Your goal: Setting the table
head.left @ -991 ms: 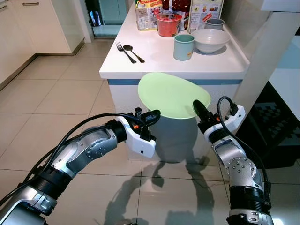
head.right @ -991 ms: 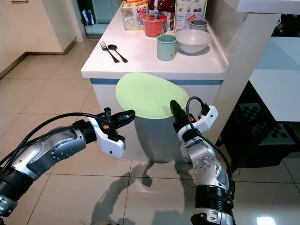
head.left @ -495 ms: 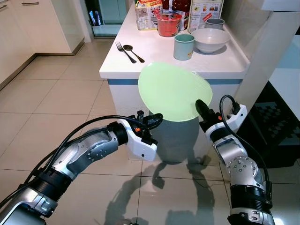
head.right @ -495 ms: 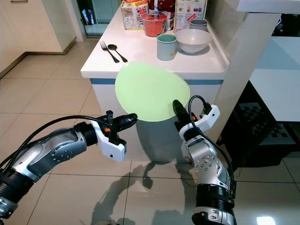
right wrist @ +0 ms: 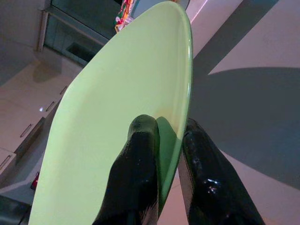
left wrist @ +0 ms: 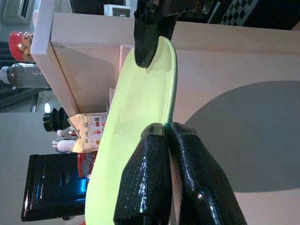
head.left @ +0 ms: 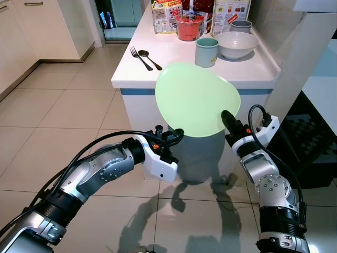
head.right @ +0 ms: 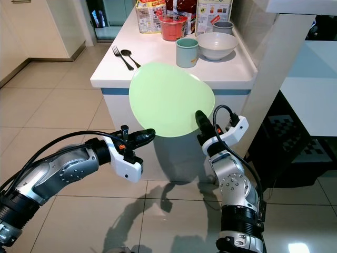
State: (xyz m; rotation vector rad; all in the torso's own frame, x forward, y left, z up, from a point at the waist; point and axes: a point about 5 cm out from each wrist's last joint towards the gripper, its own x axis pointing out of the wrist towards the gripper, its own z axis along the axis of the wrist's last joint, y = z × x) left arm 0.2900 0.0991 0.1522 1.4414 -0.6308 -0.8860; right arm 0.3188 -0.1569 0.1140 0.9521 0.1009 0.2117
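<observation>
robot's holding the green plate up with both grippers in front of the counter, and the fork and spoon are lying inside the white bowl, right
Not quite. The fork and spoon lie on the bare counter, apart from the white bowl, as the left eye view shows. Both grippers, left and right, do hold the green plate.

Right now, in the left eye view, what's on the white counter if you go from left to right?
fork → spoon → red tub → teal cup → white bowl

The boxes at the back overlap, so I left them out.
</observation>
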